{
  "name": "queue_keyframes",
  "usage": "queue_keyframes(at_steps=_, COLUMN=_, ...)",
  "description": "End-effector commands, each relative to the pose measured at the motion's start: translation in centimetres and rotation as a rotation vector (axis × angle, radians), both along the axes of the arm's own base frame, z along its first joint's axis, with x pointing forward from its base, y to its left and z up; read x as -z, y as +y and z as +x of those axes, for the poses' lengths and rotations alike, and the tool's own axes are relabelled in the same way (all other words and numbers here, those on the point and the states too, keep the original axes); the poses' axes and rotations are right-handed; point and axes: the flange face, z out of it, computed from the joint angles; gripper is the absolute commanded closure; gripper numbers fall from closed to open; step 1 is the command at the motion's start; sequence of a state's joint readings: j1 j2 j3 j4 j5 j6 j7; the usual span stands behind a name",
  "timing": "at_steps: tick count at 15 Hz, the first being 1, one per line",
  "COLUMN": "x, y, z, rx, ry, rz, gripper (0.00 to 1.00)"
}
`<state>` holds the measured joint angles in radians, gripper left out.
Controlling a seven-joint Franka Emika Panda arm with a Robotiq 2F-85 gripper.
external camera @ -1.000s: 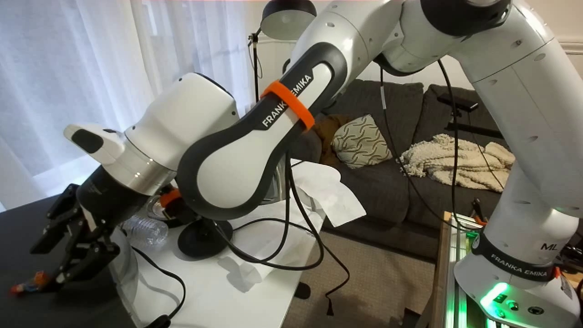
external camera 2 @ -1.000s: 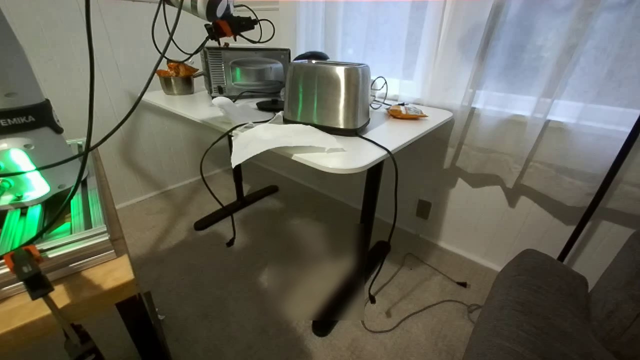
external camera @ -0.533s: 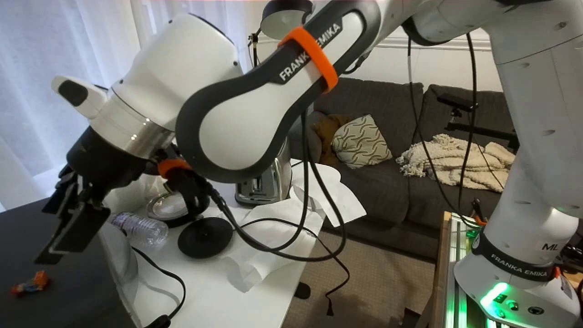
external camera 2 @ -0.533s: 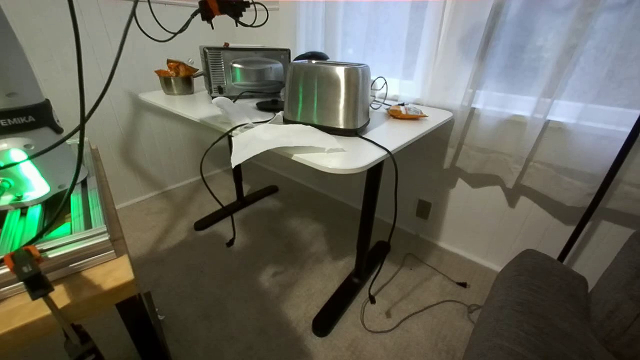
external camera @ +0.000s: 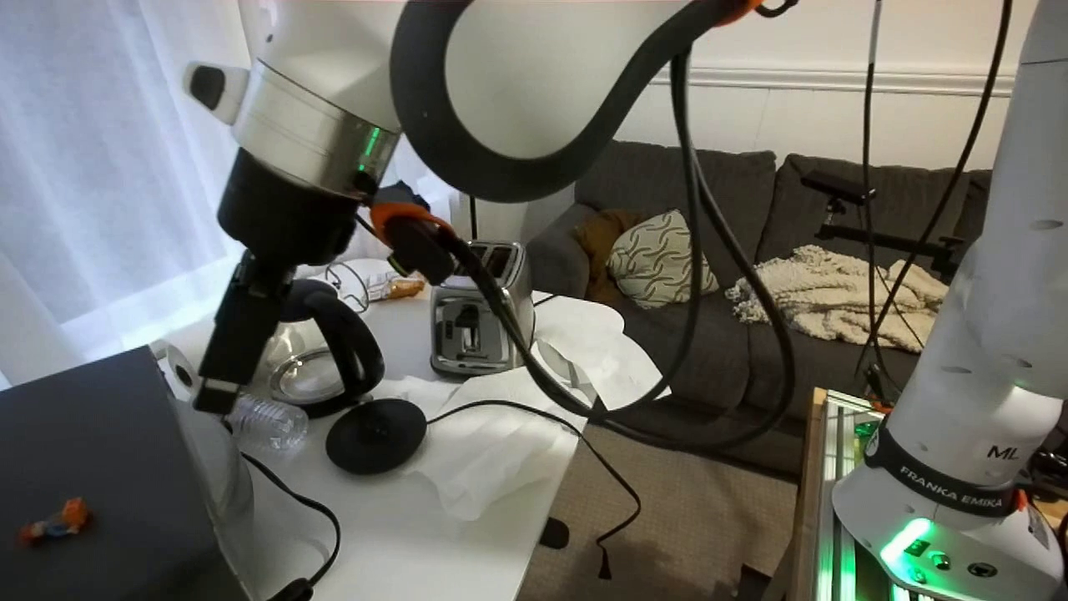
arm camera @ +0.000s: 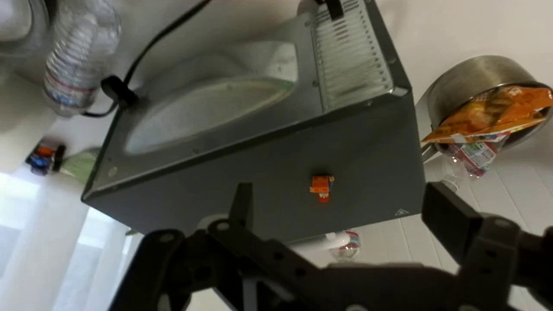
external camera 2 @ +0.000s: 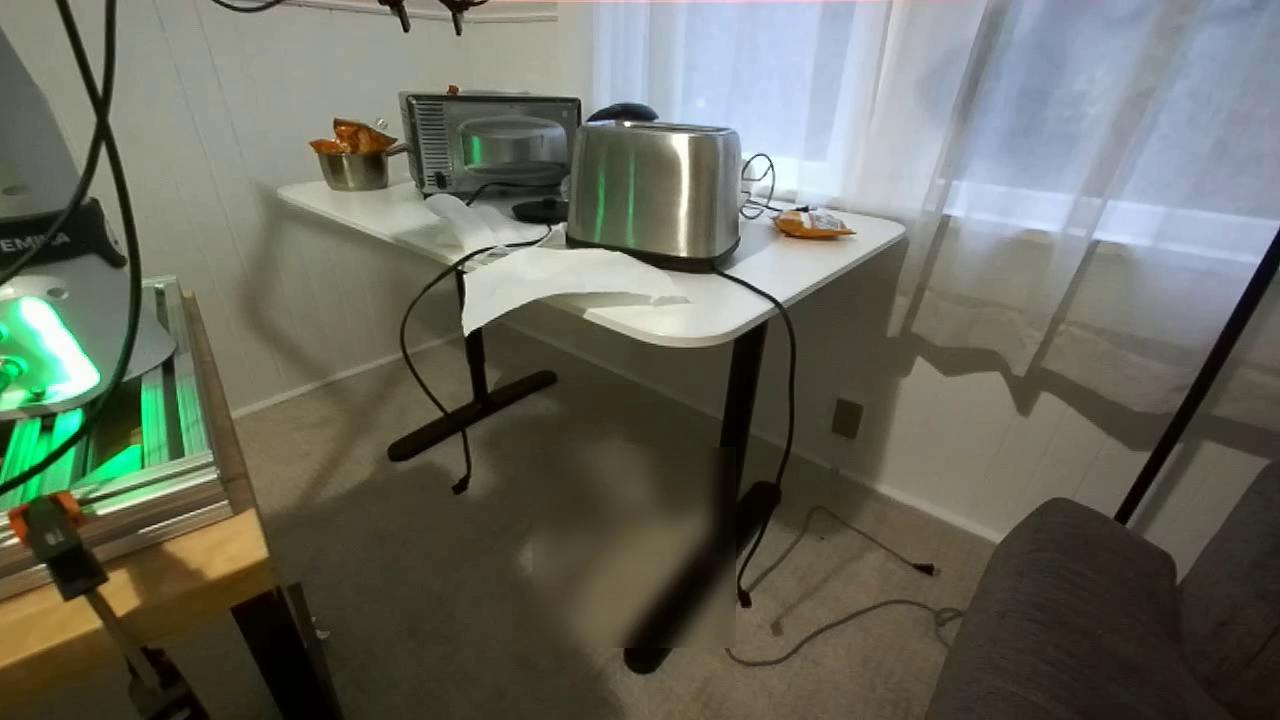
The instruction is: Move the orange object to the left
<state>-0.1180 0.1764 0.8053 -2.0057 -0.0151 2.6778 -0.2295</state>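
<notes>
The orange object, a small toy figure with an orange block body and red head (arm camera: 320,185), lies on the dark flat top of the toaster oven (arm camera: 268,172). In an exterior view the figure (external camera: 60,522) lies on the oven top (external camera: 108,434); it is a tiny orange spot (external camera 2: 453,90) at the oven's top edge in an exterior view. My gripper (arm camera: 340,188) is open and empty, fingers wide apart. In an exterior view the gripper (external camera: 219,392) shows side-on, above and to the right of the figure, clear of it. Its fingertips (external camera 2: 430,20) just enter at the top edge.
A metal pot (arm camera: 479,73) with orange snack bags stands beside the oven. A plastic bottle (external camera: 267,421), glass kettle (external camera: 309,376), black round base (external camera: 375,436), toaster (external camera: 480,325), paper (external camera: 484,467) and cords share the white table (external camera 2: 700,325).
My gripper has lifted off the oven top beside the figure and moved up and to the right in an exterior view. The figure has stayed where it was.
</notes>
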Motion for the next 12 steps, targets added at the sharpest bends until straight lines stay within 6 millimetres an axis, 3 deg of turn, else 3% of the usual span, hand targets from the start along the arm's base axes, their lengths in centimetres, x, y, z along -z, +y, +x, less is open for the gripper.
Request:
queue_keyframes(at_steps=1, x=-1.0, y=-3.5, z=-2.8, rx=0.153, ry=0.125, rz=-0.052, gripper=0.0)
queue_keyframes(at_steps=6, x=-2.5, y=-8.4, z=-4.4, rx=0.2, ry=0.396, rz=-0.043, gripper=0.0)
queue_keyframes(at_steps=7, x=-1.3, y=-6.5, z=-2.9, rx=0.205, ry=0.336, rz=-0.065, gripper=0.0)
queue_keyframes(at_steps=9, x=-1.9, y=-7.2, z=-2.9, rx=0.206, ry=0.338, rz=-0.065, gripper=0.0)
queue_keyframes(at_steps=12, x=-1.2, y=-6.5, z=-3.0, rx=0.195, ry=0.349, rz=-0.062, gripper=0.0)
